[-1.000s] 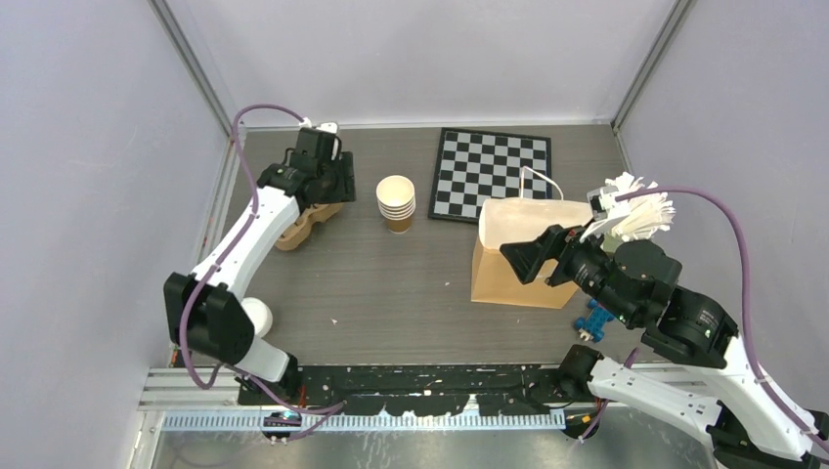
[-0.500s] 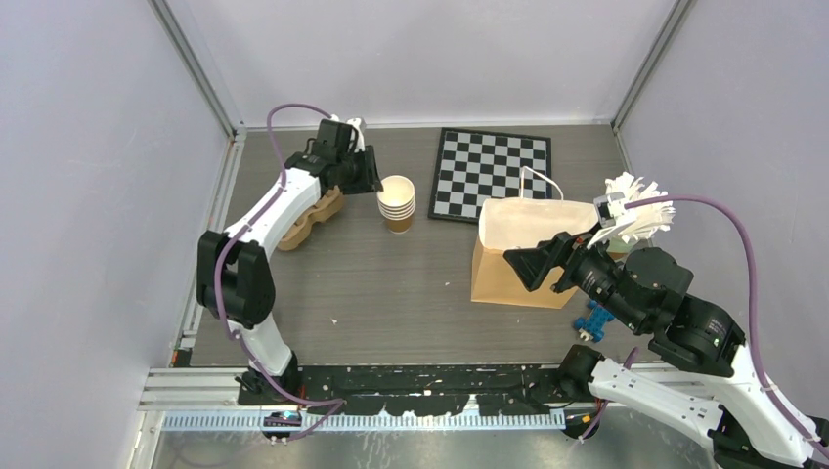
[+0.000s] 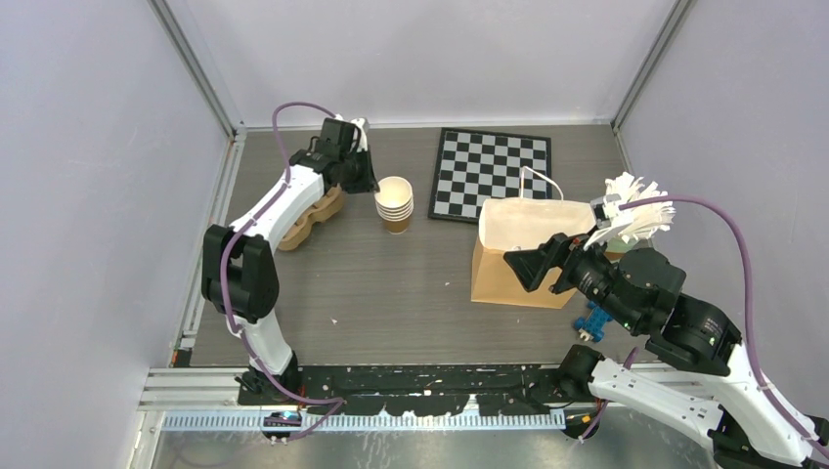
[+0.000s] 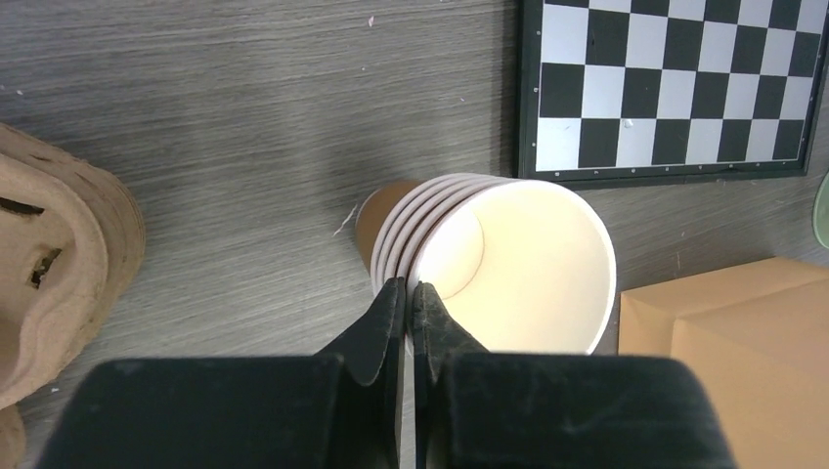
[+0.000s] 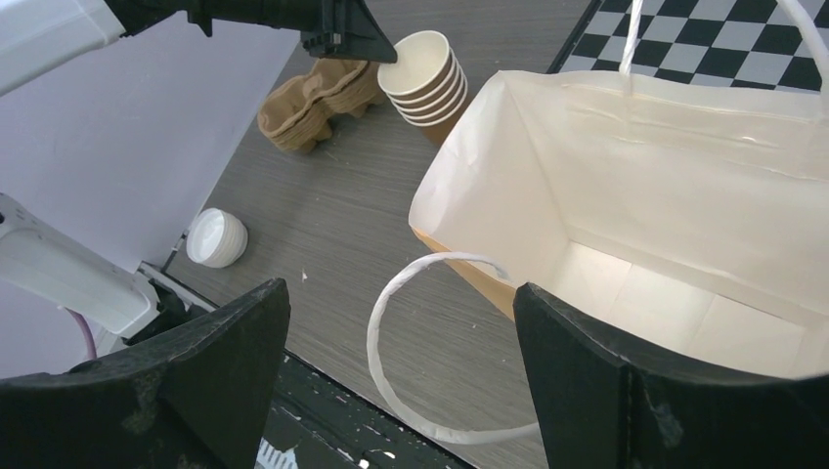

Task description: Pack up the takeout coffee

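The takeout coffee, a stack of lidless tan cups [image 3: 395, 203] [image 4: 489, 254] [image 5: 425, 73], stands upright left of the chessboard. My left gripper [image 3: 372, 184] [image 4: 406, 288] is at the stack's left side, shut on the white rim of the top cup, one finger inside and one outside. The brown paper bag [image 3: 518, 254] [image 5: 635, 176] stands open at the right. Just in front of its mouth my right gripper [image 3: 533, 264] [image 5: 401, 288] is open, with the bag's white handle loop [image 5: 391, 322] lying between its fingers untouched.
A brown pulp cup carrier [image 3: 308, 220] [image 4: 59, 254] [image 5: 313, 103] lies left of the stack. The chessboard [image 3: 492, 176] [image 4: 675, 88] is behind the bag. A white lid [image 5: 216, 237] sits near the left arm's base. A white bundle [image 3: 640, 210] and a blue toy [image 3: 596, 320] are by the right arm.
My left gripper moved right from over the carrier to the cup stack and closed on the top cup's rim. The right gripper barely moved.
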You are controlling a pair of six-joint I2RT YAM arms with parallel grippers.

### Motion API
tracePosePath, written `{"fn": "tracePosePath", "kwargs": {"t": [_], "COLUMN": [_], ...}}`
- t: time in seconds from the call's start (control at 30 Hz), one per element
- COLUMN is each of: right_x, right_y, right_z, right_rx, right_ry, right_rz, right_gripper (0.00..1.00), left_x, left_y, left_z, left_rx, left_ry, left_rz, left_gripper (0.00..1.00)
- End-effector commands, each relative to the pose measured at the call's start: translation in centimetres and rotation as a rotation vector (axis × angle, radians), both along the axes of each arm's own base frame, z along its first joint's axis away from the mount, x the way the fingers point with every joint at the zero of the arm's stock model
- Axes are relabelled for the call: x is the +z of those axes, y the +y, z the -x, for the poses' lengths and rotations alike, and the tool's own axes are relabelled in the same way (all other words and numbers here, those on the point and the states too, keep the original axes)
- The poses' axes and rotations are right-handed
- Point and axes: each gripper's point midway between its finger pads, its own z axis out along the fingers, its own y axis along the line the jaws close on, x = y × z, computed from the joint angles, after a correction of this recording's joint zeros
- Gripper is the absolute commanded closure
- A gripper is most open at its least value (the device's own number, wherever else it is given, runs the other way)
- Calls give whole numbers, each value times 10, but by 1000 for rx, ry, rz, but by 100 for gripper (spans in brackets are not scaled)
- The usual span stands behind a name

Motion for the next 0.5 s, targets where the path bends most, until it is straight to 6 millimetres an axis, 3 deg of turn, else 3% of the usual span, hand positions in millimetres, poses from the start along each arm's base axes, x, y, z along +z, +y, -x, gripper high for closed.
{"fn": "tracePosePath", "kwargs": {"t": [0.0, 0.23, 0.47], "right_x": [0, -3, -6], "right_y": [-3, 1, 4], "right_z": [-3, -5, -7], "right_rx": [-25, -23, -20], "right_ry": [-7, -2, 8], "right_rz": [-10, -11, -8], "right_gripper": [12, 12, 12], "left_x": [40, 63, 46], "left_y": [-9, -19, -21], "left_z": [-8, -1, 3], "left_rx": [-45, -85, -79], "left_ry": [-101, -90, 21], "left_rz": [21, 50, 40], "left_gripper": [100, 100, 100]}}
